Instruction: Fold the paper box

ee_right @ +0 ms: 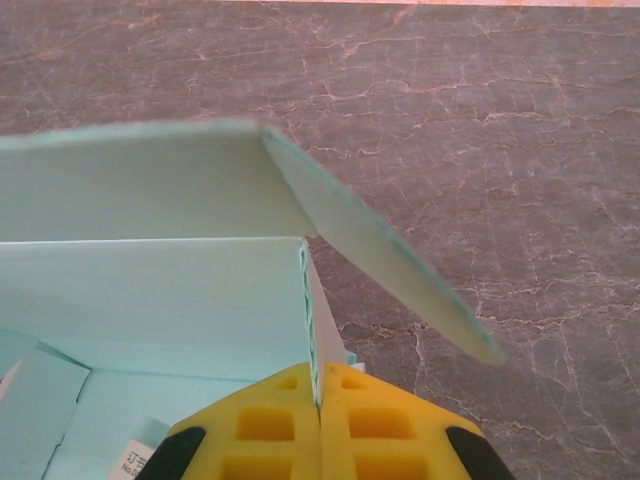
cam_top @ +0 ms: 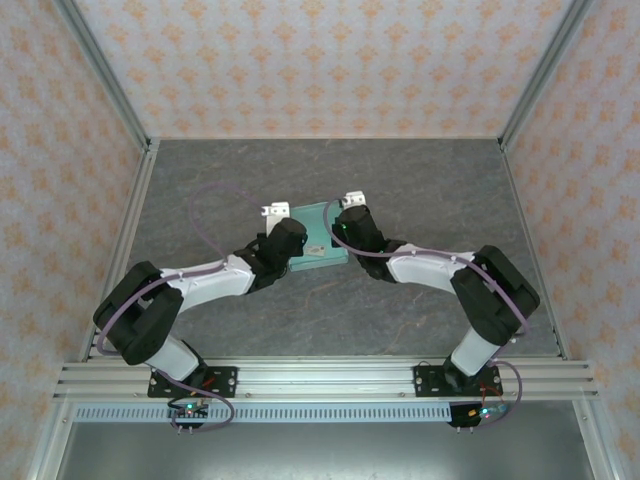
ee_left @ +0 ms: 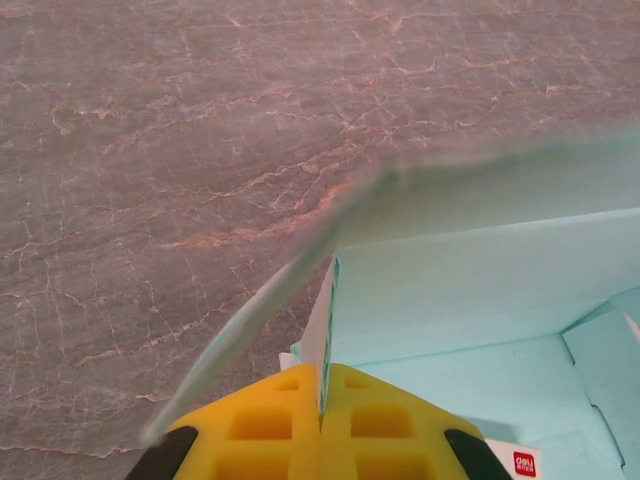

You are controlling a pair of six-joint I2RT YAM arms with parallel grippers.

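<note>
The paper box [cam_top: 318, 247], pale mint-blue cardboard, lies half-formed on the table between both arms. In the top view my left gripper [cam_top: 289, 234] is at its left side and my right gripper [cam_top: 346, 224] at its right side. My left gripper [ee_left: 322, 388] is shut on the box's upright left wall [ee_left: 325, 320], with the box's inside [ee_left: 480, 290] to its right and a blurred flap [ee_left: 250, 330] leaning outward. My right gripper [ee_right: 320, 388] is shut on the upright right wall [ee_right: 312, 300], where another flap [ee_right: 390, 270] splays out to the right.
A small white tag with a red mark [ee_left: 520, 462] lies on the box floor, also seen as a tag [ee_right: 135, 458] in the right wrist view. The grey marbled table top [cam_top: 420, 190] is bounded by aluminium posts [cam_top: 125, 215] and patterned walls.
</note>
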